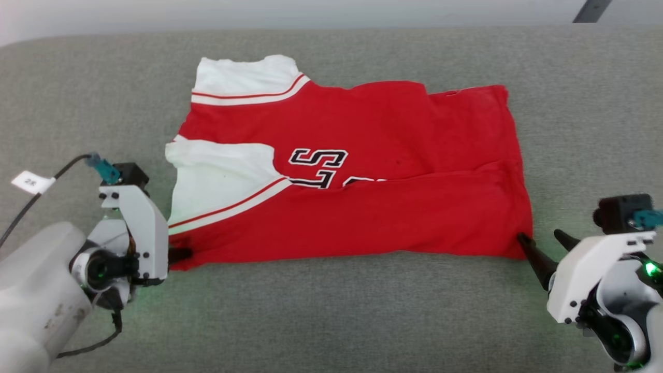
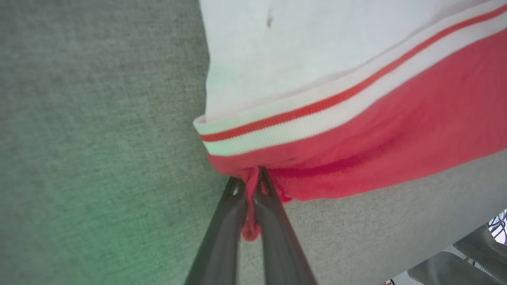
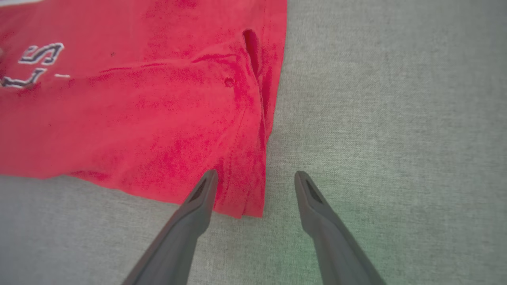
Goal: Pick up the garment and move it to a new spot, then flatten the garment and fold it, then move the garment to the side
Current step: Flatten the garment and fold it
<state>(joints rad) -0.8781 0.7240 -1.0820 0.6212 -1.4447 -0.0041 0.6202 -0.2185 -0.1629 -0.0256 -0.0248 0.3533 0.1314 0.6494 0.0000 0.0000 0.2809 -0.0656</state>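
1. The left gripper [image 2: 249, 182] was clenched on a small tuft of red cloth at the near left corner of the garment [image 1: 362, 207]. The bite looked shallow. Under pull it could slip free, or it could hold one layer only and leave the layer below behind.
2. The right gripper [image 3: 255, 176] was released and grasped nothing. Its jaws stood wide at the garment's near right corner, one finger over the cloth and the other over bare upholstery just beside it. If the left arm lifted alone, the garment would probably drag and skew. If the right closed from this stance, it might catch only the hem edge.
3. The garment lay spread on the grey surface [image 1: 331, 311], hem to the right and sleeves to the left. Its near part was folded over the middle, and an uneven lift could let that fold fall open.
4. The fingers were long, dark, tapered and hard, with a matte finish.
5. The garment was thin, soft red knit, lightly creased, with a stitched seam along its right edge.
6. The near sleeve [image 1: 222, 181] was white with ribbed red-and-white striped trim.
7. The lettering [image 1: 318, 166] was black with a white outline and partly covered by the fold.
8. The far sleeve [image 1: 243, 77] matched the near one in colour and trim.
9. Around the garment the surface was a coarse grey weave, padded, with a rounded far edge.
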